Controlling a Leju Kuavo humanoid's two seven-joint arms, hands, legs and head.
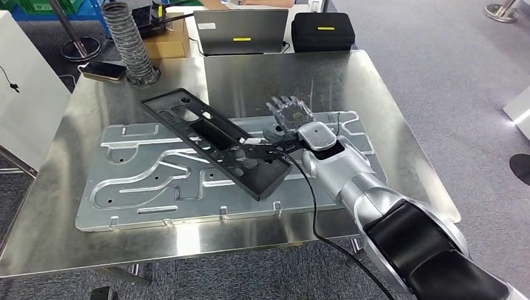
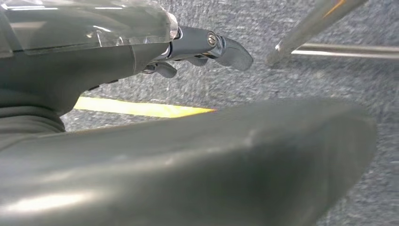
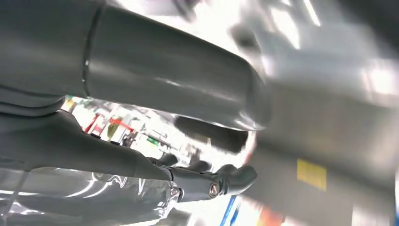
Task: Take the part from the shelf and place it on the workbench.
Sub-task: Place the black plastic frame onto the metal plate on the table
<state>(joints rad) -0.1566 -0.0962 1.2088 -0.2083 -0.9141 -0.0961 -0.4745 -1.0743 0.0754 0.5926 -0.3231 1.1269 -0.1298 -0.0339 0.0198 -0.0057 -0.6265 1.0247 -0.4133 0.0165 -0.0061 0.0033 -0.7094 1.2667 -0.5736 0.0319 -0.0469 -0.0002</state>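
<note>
**A:** Black plastic, pretty sure. The part (image 1: 215, 139) was a long flat panel with rectangular cutouts and a few small holes, matte finish, raised rim round the edge.

**B:** Where was it sitting?

**A:** On the workbench (image 1: 381, 94), lying diagonally across the machined aluminium plate (image 1: 144, 172) that had all those curvy grooves milled into it. One end pointed toward the ribbed hose (image 1: 130, 44) at the back of the workbench, the other end was down by the robot's arm.

**B:** And the hands?

**A:** The right hand (image 1: 294, 119) was just beside the near end of the part, over the plate, fingers spread and holding nothing as far as I could see. Couldn't tell if the thumb side was touching the panel though. The left hand (image 2: 141, 70) was hanging over grey carpet with a yellow line, fingers apart, nothing in it.

**B:** Anything else on the workbench?

**A:** A phone (image 1: 103, 70) near the hose. A laptop (image 1: 240, 30) and a black case (image 1: 323, 31) sat just behind it.
</note>
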